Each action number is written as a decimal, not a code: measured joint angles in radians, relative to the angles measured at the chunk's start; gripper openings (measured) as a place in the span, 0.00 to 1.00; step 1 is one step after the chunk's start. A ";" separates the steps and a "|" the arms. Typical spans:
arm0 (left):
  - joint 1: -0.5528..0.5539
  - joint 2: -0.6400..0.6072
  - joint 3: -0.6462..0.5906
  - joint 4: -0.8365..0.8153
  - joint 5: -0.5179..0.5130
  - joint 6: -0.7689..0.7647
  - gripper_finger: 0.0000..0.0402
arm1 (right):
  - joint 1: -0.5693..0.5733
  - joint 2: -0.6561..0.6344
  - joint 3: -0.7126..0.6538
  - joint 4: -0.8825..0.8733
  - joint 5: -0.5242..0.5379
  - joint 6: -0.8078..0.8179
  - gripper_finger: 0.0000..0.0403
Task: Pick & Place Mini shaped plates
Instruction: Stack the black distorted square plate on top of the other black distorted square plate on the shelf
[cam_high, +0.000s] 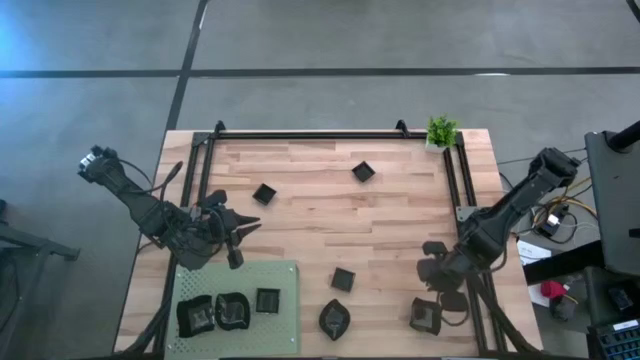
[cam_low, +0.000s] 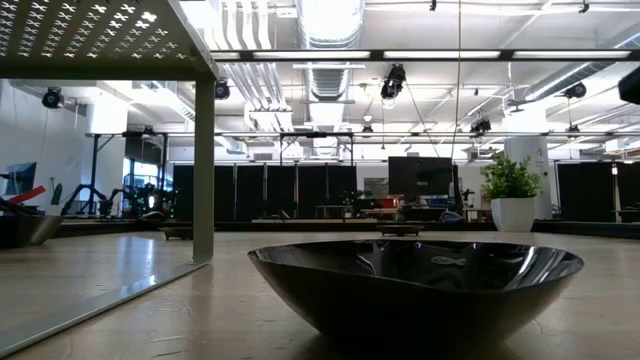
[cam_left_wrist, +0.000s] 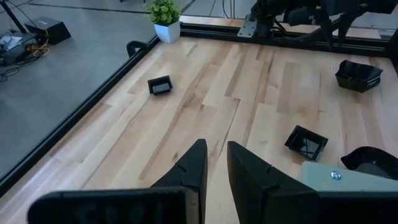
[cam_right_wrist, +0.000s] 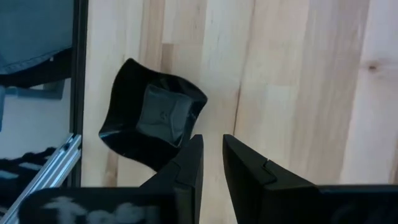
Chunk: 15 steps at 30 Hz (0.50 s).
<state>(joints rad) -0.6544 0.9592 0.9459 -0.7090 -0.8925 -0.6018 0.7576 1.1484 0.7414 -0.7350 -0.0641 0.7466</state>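
grey concrete floor (cam_high: 350, 40), exposed ceiling ducts (cam_low: 330, 20), strip lights, dark partition panels (cam_low: 270, 192)

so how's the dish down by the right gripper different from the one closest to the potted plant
The dish by the right gripper sits at the table's near right corner, close to the right gripper; the dish nearest the plant lies out on the far boards with nothing beside it. The first has wavy, flared edges around a square well; the second looks like a plain small square. The first also looks larger. Both are black, upright and on bare wood.

No text, label, brand, number or sign can be read in any view.
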 joint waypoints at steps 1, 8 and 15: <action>0.000 0.000 0.000 0.000 0.000 0.000 0.14 | 0.009 0.000 -0.013 0.019 0.011 0.011 0.14; 0.000 0.000 0.000 -0.001 0.000 0.027 0.14 | 0.040 0.001 -0.139 0.240 0.038 0.064 0.14; 0.000 0.000 0.000 -0.002 0.000 0.059 0.14 | 0.066 0.001 -0.193 0.315 0.038 0.125 0.14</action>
<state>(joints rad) -0.6544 0.9592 0.9459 -0.7105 -0.8921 -0.5426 0.8233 1.1492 0.5480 -0.4198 -0.0261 0.8712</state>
